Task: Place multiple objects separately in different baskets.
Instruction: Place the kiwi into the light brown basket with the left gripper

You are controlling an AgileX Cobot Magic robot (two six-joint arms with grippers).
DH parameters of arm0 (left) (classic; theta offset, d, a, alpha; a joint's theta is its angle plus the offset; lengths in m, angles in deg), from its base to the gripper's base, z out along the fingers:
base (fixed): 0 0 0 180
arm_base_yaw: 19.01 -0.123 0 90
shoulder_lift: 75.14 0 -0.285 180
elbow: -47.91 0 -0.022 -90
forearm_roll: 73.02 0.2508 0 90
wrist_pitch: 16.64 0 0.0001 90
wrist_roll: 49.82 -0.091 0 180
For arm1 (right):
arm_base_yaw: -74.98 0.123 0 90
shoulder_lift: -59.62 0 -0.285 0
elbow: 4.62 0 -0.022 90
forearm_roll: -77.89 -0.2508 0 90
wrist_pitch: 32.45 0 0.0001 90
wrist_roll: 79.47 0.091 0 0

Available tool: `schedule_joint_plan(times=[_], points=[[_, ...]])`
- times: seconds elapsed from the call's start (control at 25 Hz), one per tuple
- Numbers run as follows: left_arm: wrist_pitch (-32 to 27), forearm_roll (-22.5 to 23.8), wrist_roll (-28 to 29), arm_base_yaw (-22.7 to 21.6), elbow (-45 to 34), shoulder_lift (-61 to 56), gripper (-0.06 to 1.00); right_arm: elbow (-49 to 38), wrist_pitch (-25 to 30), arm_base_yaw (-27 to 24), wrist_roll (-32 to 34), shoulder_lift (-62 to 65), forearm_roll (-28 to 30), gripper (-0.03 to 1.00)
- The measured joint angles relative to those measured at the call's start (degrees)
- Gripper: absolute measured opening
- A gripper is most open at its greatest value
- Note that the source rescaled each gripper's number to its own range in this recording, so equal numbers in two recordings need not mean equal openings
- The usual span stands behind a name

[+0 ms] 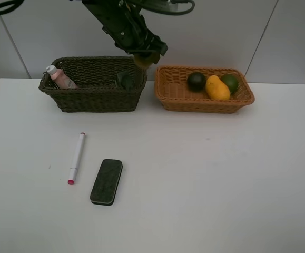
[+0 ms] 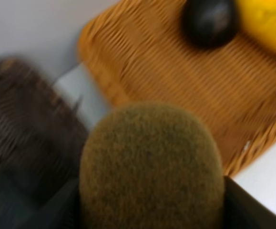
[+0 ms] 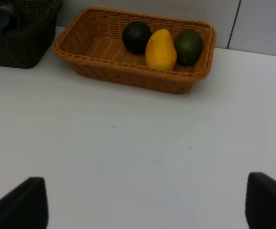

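i have the left gripper (image 1: 146,54) clenched on the brown kiwi (image 2: 151,167), up by the orange-tan basket's (image 1: 165,97) bare end; the right gripper (image 3: 147,202) hangs released, well before that basket.

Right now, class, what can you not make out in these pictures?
Left end effector: its fingers are mostly hidden behind the kiwi, left wrist view.
Dark grey bottle: partly hidden by the dark basket's wall, exterior view.
Right end effector: fingers cut off by the edge, right wrist view.

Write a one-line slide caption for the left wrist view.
Kiwi held in the left pincer above the gap between dark basket and orange basket, the latter holding mangosteen and mango.
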Motion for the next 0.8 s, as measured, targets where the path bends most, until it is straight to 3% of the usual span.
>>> schedule_joint_plan(times=[0.36, 0.68, 0.8], points=[[18.6, -0.1, -0.2, 3.3, 0.0, 8.6, 0.62, 0.0, 0.0, 0.0, 0.0, 0.0, 0.0, 1.0], [28.8, -0.1, -0.2, 3.3, 0.0, 14.7, 0.62, 0.0, 0.0, 0.0, 0.0, 0.0, 0.0, 1.0], [29.9, -0.1, -0.2, 3.3, 0.0, 15.4, 0.62, 0.0, 0.0, 0.0, 0.0, 0.0, 0.0, 1.0]])
